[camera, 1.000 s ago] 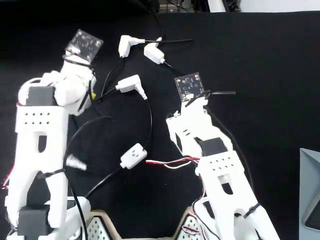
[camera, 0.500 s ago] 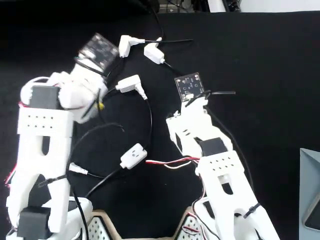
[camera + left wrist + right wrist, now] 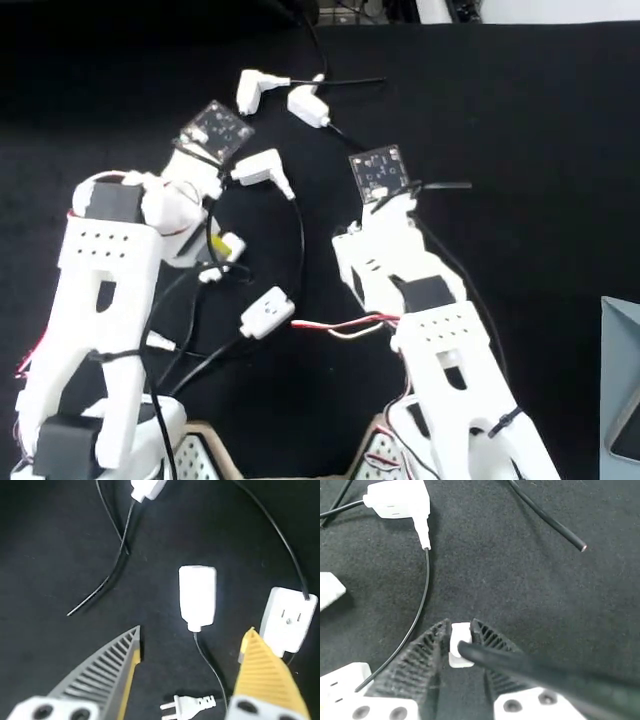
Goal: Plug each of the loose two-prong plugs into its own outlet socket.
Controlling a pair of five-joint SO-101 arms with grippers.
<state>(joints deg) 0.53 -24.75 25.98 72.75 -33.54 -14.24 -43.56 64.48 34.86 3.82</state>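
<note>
My left gripper (image 3: 194, 629) is open above the cloth, one grey finger and one yellow finger (image 3: 257, 660) spread wide. Between and beyond its tips lies a white socket block (image 3: 197, 596) with a thin black cord. A loose two-prong plug (image 3: 187, 705) lies under the gripper. An outlet with visible slots (image 3: 287, 617) sits beside the yellow finger. My right gripper (image 3: 460, 625) is shut on a small white plug (image 3: 460, 652) with a thick black cable, low over the cloth. From above, the left gripper (image 3: 218, 260) hangs left of the centre socket (image 3: 267, 311).
More white sockets lie at the back of the black cloth (image 3: 258, 88), (image 3: 308, 105), (image 3: 258, 167), joined by looping black cords. A loose cable end (image 3: 582, 546) lies ahead of the right gripper. A grey bin (image 3: 622, 380) stands at the right edge.
The left arm has swung right and toward the middle of the table, bringing its gripper down near the sockets. The right arm has kept still.
</note>
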